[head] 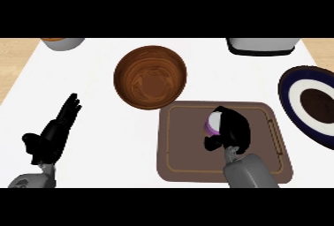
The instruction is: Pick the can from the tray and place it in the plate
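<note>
Can: the can (pixel 213 123) sits on the brown tray (pixel 189 172), near the tray's middle; I see only a purple-and-white sliver at 9 o'clock of my right hand.
Right hand: my right hand (pixel 231 130) is curled round the can and hides most of it.
Left hand: my left hand (pixel 55 132) rests at 9 o'clock of the tray, well apart, fingers straight and released, holding nothing.
Handling: I judge the can rigid, smooth-walled and light, so apt to slip; I would take it across the side wall around mid-height, thumb opposite fingers.
Axis: a pale rounded end seems to face up at me, so I read the long axis as upright, though the hand covers too much to be sure.
Plate: the dark blue and white plate (pixel 291 95) lies at 2 o'clock from the tray, partly cut by the view's edge.
Bowl: a wooden bowl (pixel 150 76) sits at 11 o'clock of the tray.
</note>
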